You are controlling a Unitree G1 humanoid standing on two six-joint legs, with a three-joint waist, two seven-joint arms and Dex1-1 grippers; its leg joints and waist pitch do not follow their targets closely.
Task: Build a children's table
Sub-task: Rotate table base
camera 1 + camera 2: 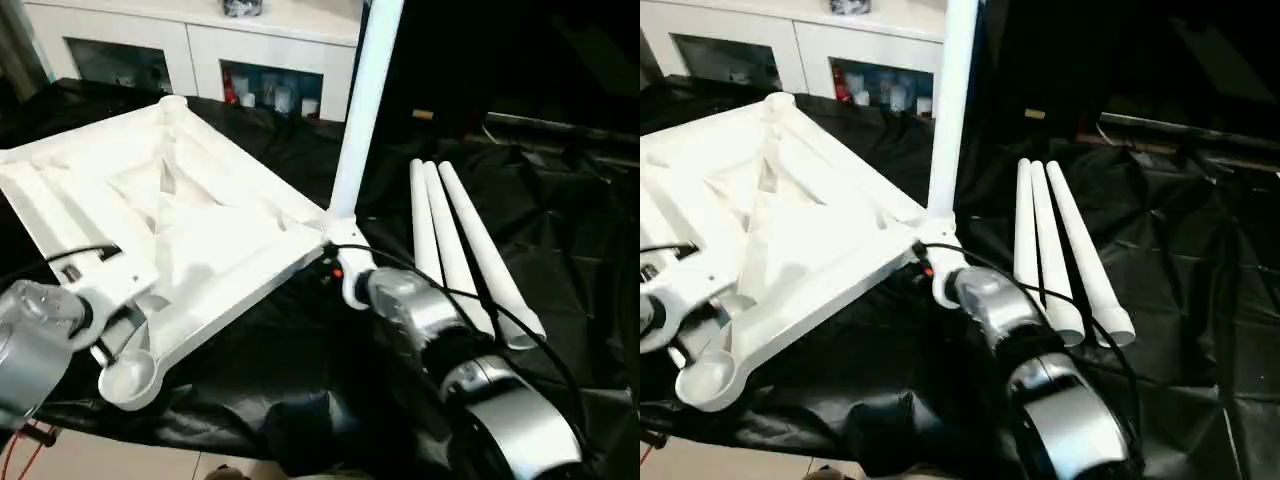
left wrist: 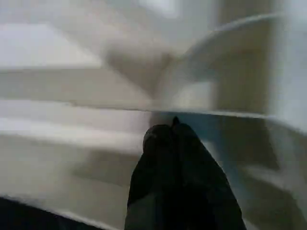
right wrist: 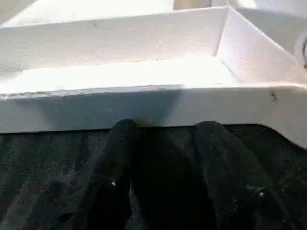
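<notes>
The white table top (image 1: 200,220) lies upside down on a black cloth, ribbed underside up. One white leg (image 1: 365,100) stands upright in its right corner socket. Three more legs (image 1: 460,250) lie side by side on the cloth to the right. In the left wrist view my left gripper (image 2: 172,129) is shut, its fingertips together against a rib at the top's near-left edge. My right gripper (image 3: 165,129) is open in the right wrist view. Its two fingers (image 3: 120,143) lie on the cloth, tips at the top's side wall just below the socket with the leg, nothing between them.
An open round socket (image 1: 128,378) sits at the top's near corner, another (image 1: 172,103) at the far corner. A white cabinet (image 1: 200,50) with glass doors stands behind. The black cloth (image 1: 560,230) stretches far to the right. Bare floor (image 1: 120,465) shows at the near-left edge.
</notes>
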